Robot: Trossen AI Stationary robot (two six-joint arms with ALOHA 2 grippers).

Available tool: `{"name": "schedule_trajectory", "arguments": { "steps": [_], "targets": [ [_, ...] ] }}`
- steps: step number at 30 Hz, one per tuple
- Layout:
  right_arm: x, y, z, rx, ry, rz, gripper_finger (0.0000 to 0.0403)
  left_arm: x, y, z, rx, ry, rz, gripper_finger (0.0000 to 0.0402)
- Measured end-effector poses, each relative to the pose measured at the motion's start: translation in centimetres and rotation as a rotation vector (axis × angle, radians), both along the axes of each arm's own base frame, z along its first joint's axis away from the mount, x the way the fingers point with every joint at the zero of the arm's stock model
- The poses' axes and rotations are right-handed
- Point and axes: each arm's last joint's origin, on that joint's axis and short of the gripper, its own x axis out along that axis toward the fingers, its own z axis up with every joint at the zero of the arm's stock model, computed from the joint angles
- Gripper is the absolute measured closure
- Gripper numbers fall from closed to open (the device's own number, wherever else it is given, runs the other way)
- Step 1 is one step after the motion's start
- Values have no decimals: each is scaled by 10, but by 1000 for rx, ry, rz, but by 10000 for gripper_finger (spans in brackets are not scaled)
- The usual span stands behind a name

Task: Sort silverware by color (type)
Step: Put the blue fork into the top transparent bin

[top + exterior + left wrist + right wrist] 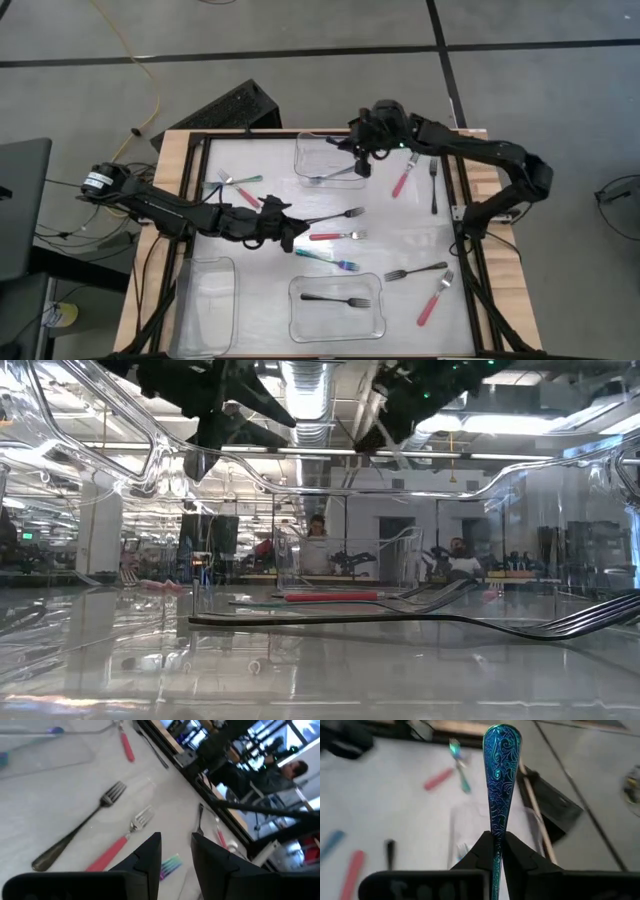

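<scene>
Forks with red handles, teal-blue iridescent forks and dark metal forks lie scattered on the white table (250, 290). My right gripper (362, 160) hovers over the far clear bin (300, 145), shut on a teal-blue fork (498, 780). My left gripper (292, 238) is open at the table's middle, high above a teal fork (330, 260) whose tines (170, 865) show between its fingers. A red fork (338, 236) and a dark fork (335, 215) lie flat to the right of that gripper. One dark fork (336, 299) rests in the near bin (300, 325). My right gripper pinches the teal-blue fork by its patterned handle (497, 822), partway along, between the two fingers (482, 851). The handle's rounded free end (501, 735) juts out past the fingertips. The fork is lifted clear above the far bin; its tine end is hidden behind the gripper.
A third clear bin (205, 300) sits at the near left corner. More forks lie at the far left (240, 181), far right (403, 181) (433, 186) and near right (415, 271) (435, 300). People sit in the room beyond the table (318, 540).
</scene>
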Motion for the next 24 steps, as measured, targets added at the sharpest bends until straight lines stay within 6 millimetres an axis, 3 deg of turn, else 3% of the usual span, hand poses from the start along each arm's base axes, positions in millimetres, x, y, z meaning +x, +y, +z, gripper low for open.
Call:
{"name": "schedule_trajectory", "arguments": {
  "steps": [9,15,19,24],
  "targets": [
    [19,22,58,240,-186,115,356,5,23,11,153,-37,-123,310],
    [20,48,75,348,-265,140,355,6,56,14,160,-54,-324,310],
    [21,75,81,391,-281,105,356,5,75,20,173,-100,-472,310],
    [17,122,92,336,-316,65,357,8,84,36,346,-143,-568,310]
  ]
}}
